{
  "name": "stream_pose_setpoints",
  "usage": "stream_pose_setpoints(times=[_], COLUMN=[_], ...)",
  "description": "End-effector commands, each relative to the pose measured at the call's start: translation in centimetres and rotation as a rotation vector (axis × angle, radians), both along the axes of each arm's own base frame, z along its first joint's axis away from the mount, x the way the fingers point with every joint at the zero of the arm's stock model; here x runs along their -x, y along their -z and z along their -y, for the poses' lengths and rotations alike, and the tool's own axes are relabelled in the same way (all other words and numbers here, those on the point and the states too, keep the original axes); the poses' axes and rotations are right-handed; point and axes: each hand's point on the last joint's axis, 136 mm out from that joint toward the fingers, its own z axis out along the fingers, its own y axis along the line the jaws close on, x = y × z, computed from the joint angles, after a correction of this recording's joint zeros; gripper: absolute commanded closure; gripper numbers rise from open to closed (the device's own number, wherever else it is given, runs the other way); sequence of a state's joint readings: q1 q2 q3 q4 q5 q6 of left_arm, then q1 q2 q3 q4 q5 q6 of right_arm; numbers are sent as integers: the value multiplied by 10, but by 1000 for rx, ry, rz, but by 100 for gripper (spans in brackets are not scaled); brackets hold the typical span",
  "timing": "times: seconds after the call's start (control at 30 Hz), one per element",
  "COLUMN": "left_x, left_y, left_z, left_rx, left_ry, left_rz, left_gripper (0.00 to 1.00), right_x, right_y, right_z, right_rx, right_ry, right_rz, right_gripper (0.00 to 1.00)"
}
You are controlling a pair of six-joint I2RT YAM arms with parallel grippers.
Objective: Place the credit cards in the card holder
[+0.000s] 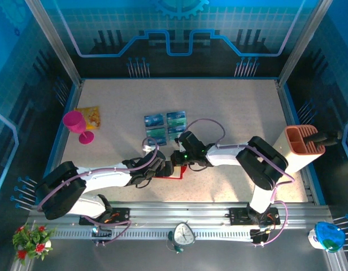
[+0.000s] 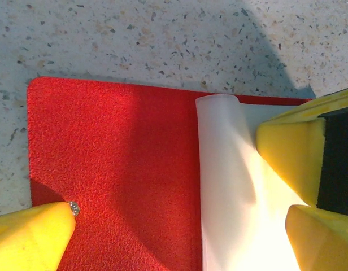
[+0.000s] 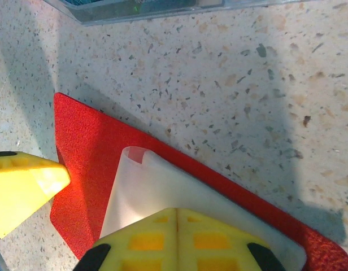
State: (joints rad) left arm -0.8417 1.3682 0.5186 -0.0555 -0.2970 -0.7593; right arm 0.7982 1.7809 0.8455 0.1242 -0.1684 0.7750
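Several blue and teal credit cards lie in a block on the table's middle. The red card holder lies flat just in front of them, between both grippers. In the left wrist view the card holder shows a small metal stud and a white translucent flap curling up from it. My left gripper stands wide open over the holder, one fingertip resting by the stud. My right gripper is shut on the white flap, lifting it off the red holder.
A pink goblet and a yellow-orange packet stand at the left. An orange-brown slotted organizer stands at the right edge. Glass walls ring the table. A small clock sits on the rail between the arm bases.
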Motion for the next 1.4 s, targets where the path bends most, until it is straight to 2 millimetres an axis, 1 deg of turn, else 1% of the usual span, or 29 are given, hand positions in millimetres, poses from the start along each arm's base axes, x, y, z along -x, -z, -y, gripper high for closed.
stream_pose_setpoints(times=[0.0,0.1,0.2,0.27,0.4,0.47,0.5,0.57,0.67,0.77,1.13,1.37], left_x=[24,26,28,30,31,32,32,32,31,31,29,27], left_y=[35,38,42,46,50,51,50,49,48,47,40,33], left_z=[-31,-33,-34,-35,-35,-36,-36,-36,-36,-37,-42,-43], left_rx=[-127,-134,-140,-144,-146,-148,-145,-141,-139,-138,-132,-120], left_ry=[-12,-9,-1,3,8,8,7,6,4,0,-27,-35], left_rz=[-108,-112,-120,-127,-136,-137,-135,-131,-125,-122,-88,-66], left_gripper=[1,5,14,18,21,22,22,23,24,25,27,27], right_x=[11,11,10,9,6,4,3,0,0,0,2,0], right_y=[14,13,11,8,0,-10,-14,-24,-29,-28,-10,-10], right_z=[-4,-4,-3,-4,-5,-2,0,5,13,15,5,-3], right_rx=[11,6,-8,-24,-44,-61,-66,-74,-75,-75,-101,-125], right_ry=[-11,-8,2,6,12,26,34,53,78,84,81,74], right_rz=[-57,-59,-62,-62,-56,-36,-25,-3,8,3,-58,-69], right_gripper=[100,100,100,100,100,100,98,82,63,56,51,52])
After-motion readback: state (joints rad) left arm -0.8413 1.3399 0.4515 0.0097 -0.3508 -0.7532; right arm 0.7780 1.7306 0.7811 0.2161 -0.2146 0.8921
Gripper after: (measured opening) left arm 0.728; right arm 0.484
